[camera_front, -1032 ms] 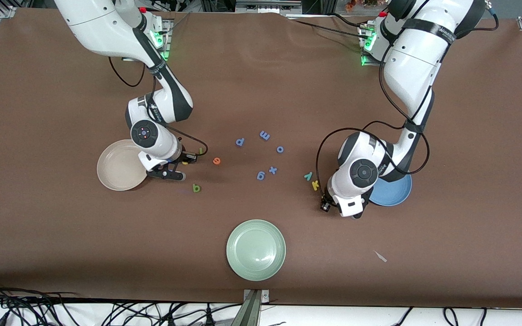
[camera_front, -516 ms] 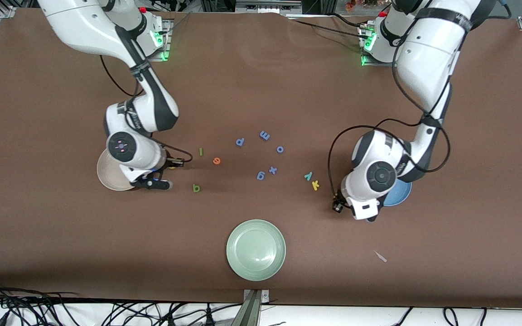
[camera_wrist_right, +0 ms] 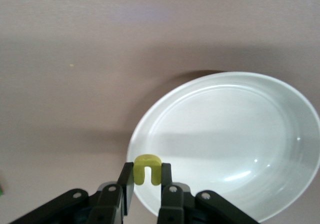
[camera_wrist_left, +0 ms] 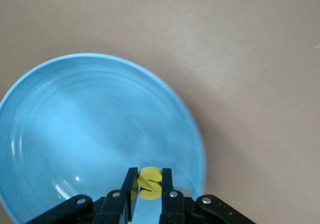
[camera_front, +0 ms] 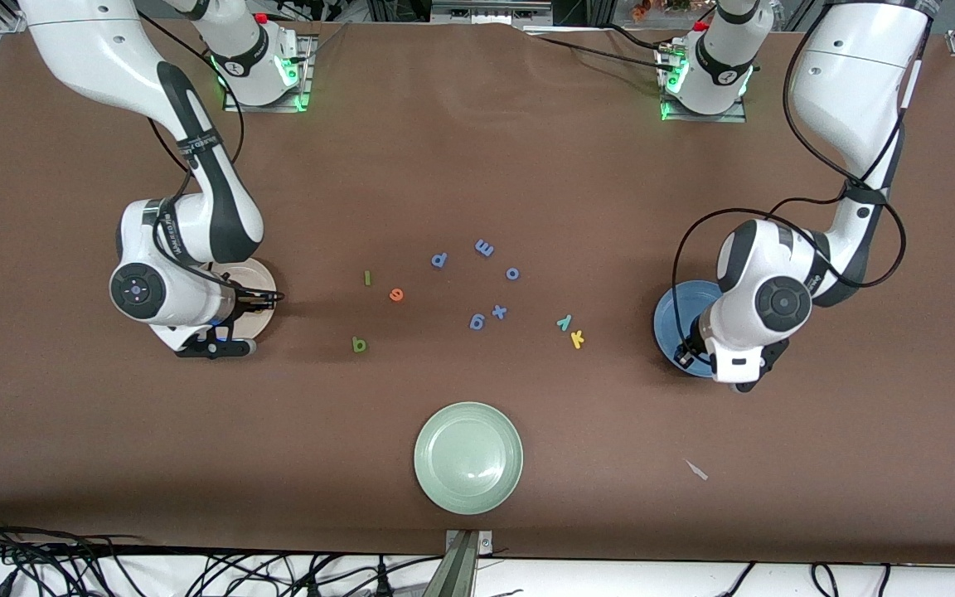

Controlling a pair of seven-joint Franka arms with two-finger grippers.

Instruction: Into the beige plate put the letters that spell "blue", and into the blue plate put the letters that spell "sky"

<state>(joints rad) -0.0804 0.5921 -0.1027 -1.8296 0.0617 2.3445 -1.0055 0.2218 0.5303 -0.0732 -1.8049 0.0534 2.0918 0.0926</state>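
- Right now the left claw (camera_wrist_left: 148,186) is clamped on the yellow s (camera_wrist_left: 149,182) over the blue plate (camera_front: 670,319), at the right of the front frame.
- Right claw (camera_wrist_right: 147,181) is clamped on the yellow u (camera_wrist_right: 147,169), hanging over the rim of the beige plate (camera_front: 258,286) at the left of the frame.
- Still on the tabletop (camera_front: 477,166), mid-frame: green l (camera_front: 367,278), orange e (camera_front: 396,293), green b (camera_front: 359,344); teal y (camera_front: 564,322) and yellow k (camera_front: 577,338) lie close together, right of centre.
- Risk: the u sits at the plate's edge, so a release here would likely bounce it off the rim onto the tabletop.
- Risk: foam is light and could stick to a finger pad when the claw opens, then fall outside.
- Risk: y and k are close, so grabbing one may drag the other.
- Risk: the blue letters (camera_front: 477,321) at centre are decoys, as is the pale green plate (camera_front: 468,458) at lower centre.
- Surface: brown matte cover, slightly wrinkled at top; a small paper scrap (camera_front: 697,470) lower right. Cables run along the bottom edge.
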